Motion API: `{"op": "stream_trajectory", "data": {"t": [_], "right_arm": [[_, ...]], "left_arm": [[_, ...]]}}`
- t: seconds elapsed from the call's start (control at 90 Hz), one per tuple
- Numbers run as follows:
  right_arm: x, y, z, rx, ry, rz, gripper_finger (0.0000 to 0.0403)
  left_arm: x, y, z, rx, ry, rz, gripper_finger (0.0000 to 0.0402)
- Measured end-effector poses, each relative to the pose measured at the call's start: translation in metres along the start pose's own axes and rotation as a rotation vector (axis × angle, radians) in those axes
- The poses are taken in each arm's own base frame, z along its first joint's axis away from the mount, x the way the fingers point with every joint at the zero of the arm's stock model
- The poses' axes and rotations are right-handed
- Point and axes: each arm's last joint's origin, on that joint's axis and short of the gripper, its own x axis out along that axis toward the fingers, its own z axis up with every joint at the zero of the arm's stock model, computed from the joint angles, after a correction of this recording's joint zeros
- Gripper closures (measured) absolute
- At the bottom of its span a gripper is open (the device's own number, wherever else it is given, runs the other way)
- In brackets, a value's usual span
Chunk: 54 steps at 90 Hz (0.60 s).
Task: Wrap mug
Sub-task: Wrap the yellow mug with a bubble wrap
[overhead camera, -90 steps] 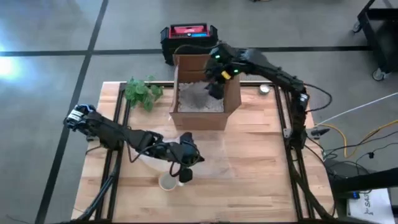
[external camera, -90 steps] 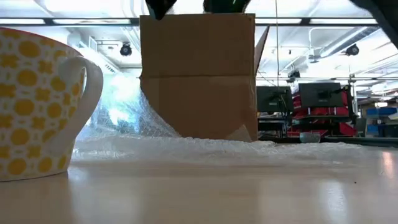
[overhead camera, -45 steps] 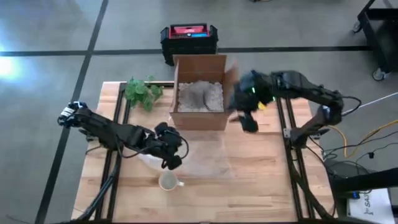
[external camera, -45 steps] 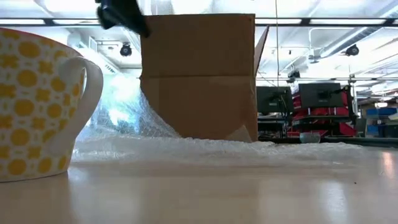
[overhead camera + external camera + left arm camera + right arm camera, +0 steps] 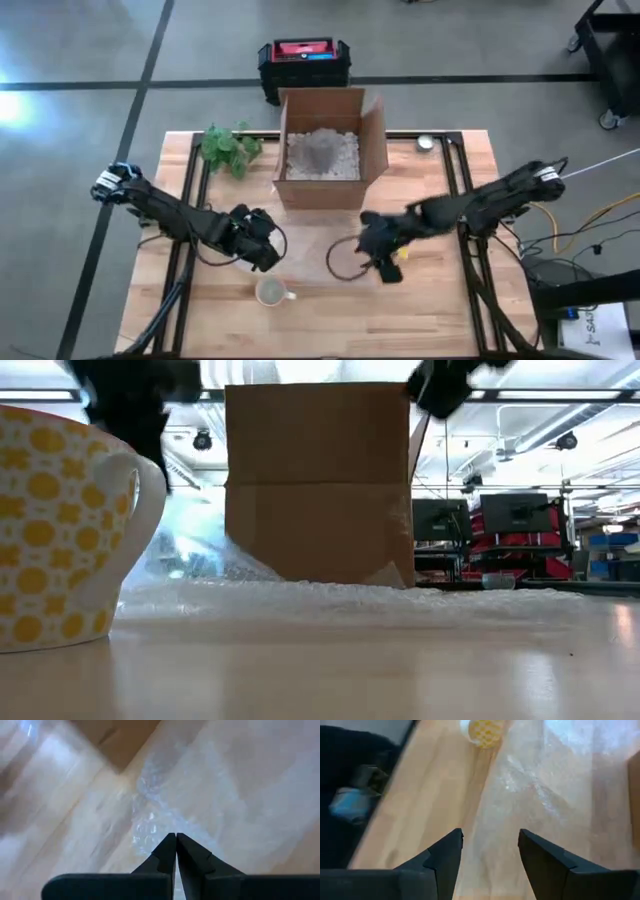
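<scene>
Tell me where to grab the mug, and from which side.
Probably by the rim of the mug, coming straight down. It stands upright with its mouth open to the top, and its handle sticks out sideways toward the right gripper, leaving the wall opposite the handle free for one finger inside and one outside.

White mug (image 5: 50, 530), yellow pattern, seemingly floral.

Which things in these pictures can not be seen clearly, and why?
- Mug: low view, left part cut off by the picture's edge; small in the high view.
- Bubble wrap: transparent, so its edges are hard to trace in the high view.
- Cardboard box: a pale filling shows inside; what it is cannot be told.
- Left gripper and right gripper: low view, blurred dark shapes, partly cut off at the top.
</scene>
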Motion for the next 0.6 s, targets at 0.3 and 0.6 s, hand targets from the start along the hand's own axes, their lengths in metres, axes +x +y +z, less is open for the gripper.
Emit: {"op": "stream_trajectory", "data": {"t": [0.3, 0.6], "right_arm": [[0.081, -0.006, -0.052, 0.117, 0.132, -0.305, 0.0257], [0.111, 0.000, -0.058, 0.154, 0.274, -0.220, 0.0286]], "left_arm": [[0.016, 0.032, -0.031, -0.182, -0.002, 0.054, 0.0402], [0.042, 0.038, -0.054, -0.274, 0.049, -0.065, 0.0402]]}}
